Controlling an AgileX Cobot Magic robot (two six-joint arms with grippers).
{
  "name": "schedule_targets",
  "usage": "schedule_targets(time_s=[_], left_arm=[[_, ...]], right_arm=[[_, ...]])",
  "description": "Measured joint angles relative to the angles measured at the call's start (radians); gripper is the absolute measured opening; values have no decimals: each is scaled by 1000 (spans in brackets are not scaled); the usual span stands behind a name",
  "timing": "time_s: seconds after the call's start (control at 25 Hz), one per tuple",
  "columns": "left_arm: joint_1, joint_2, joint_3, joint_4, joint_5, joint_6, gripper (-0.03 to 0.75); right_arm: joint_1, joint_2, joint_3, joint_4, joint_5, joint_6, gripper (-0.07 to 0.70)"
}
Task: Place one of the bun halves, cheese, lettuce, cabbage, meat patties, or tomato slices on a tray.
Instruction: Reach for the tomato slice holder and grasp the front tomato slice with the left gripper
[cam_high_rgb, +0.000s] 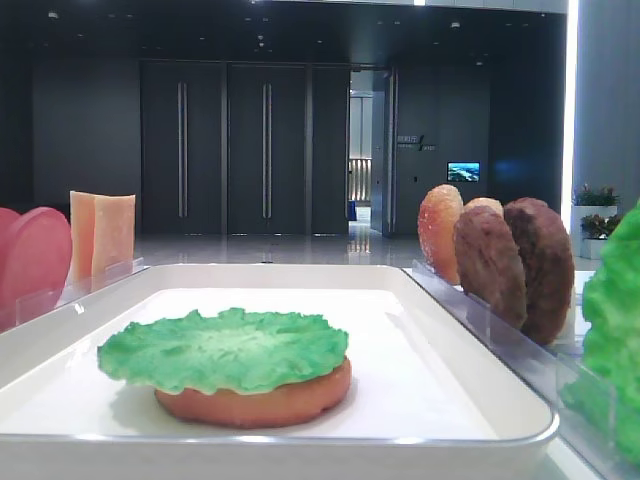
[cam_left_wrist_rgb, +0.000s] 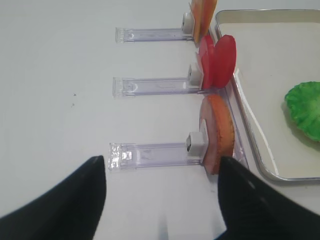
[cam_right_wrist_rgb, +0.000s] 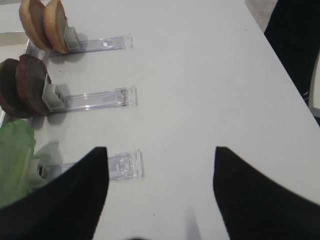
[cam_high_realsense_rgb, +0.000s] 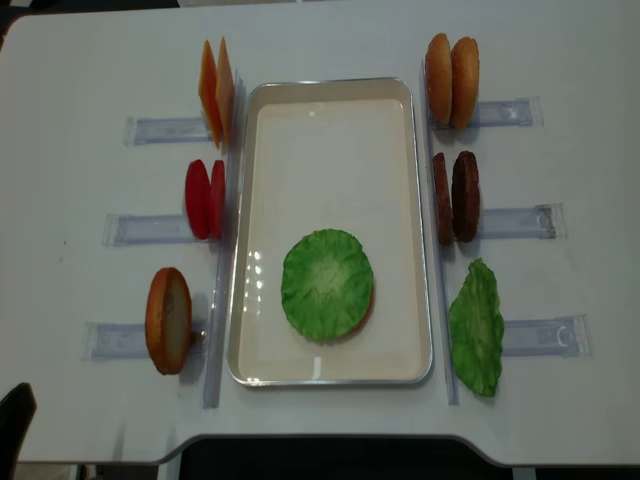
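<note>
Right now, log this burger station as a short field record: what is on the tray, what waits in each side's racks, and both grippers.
tray: large white rectangular tray, centre of the table
on tray: round ruffled green lettuce leaf lying on an orange-brown bun half
left racks: pale orange cheese slabs; red tomato discs; one bun half
right racks: two bun halves; dark brown rough patties; second green lettuce leaf
left gripper: open, above bare table, empty
right gripper: open, empty
</note>
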Motion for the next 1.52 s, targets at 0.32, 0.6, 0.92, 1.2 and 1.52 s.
schedule_targets(time_s=[0.32,0.6,0.92,1.2,1.52], left_arm=[[0,0,0,-11,0,0,534],[0,18,0,-11,0,-23,534],[0,241,-125,5,8,-56,534],[0,525,-269,8,7,-77,534],[0,919,-459,8,0,-79,534]], right_arm=[[0,0,0,0,0,0,434],[0,0,0,0,0,-1,434],[0,0,0,0,0,-1,434],[0,0,0,0,0,-2,434],[0,0,0,0,0,-2,434]])
